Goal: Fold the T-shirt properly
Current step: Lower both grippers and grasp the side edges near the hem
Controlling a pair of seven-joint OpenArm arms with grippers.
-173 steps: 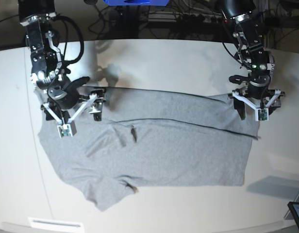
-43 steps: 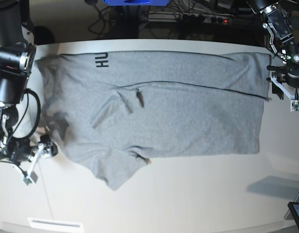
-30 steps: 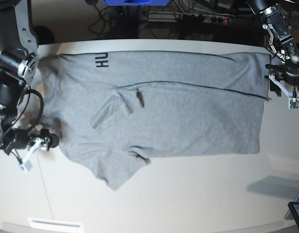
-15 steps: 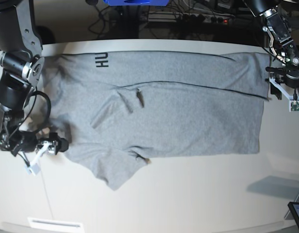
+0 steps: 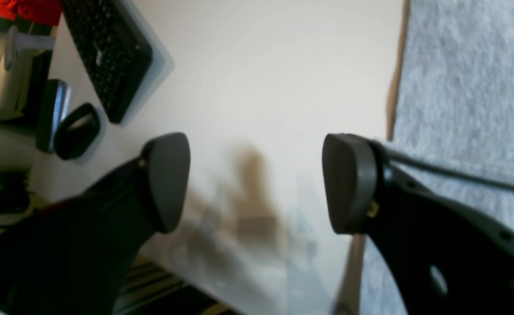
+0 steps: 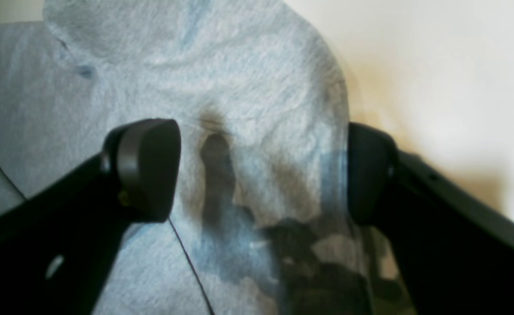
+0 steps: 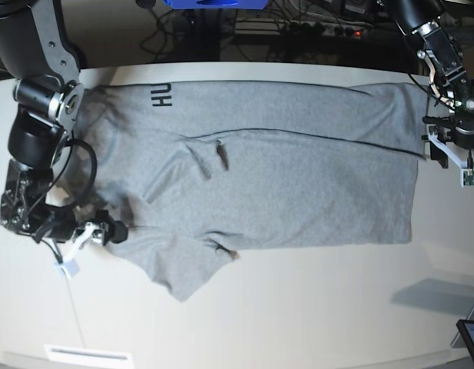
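Base view shows the T-shirt [image 7: 260, 177] spread flat on the white table [image 7: 314, 307], its long axis running left to right. The hem lies at the right, the collar end at the left, and black lettering [image 7: 161, 94] shows at the far-left corner. One sleeve [image 7: 187, 273] juts toward the near edge, and a fold line crosses the body lengthwise.

The right gripper [image 7: 106, 231] sits low at the left of this view, at the near-left edge of the shirt. In the right wrist view its jaws stand apart with a rounded lobe of grey fabric [image 6: 257, 131] lying between them; whether the pads touch it cannot be told. Nothing is clamped.

The left gripper [image 7: 456, 146] hovers at the right, just beside the hem. In the left wrist view its jaws are wide apart over bare table, with the shirt edge [image 5: 396, 87] passing close by one fingertip [image 5: 348, 181].

Judgement: the right arm is nearer to a grasp, since fabric already lies inside its jaws; the left must shift inward onto the hem.
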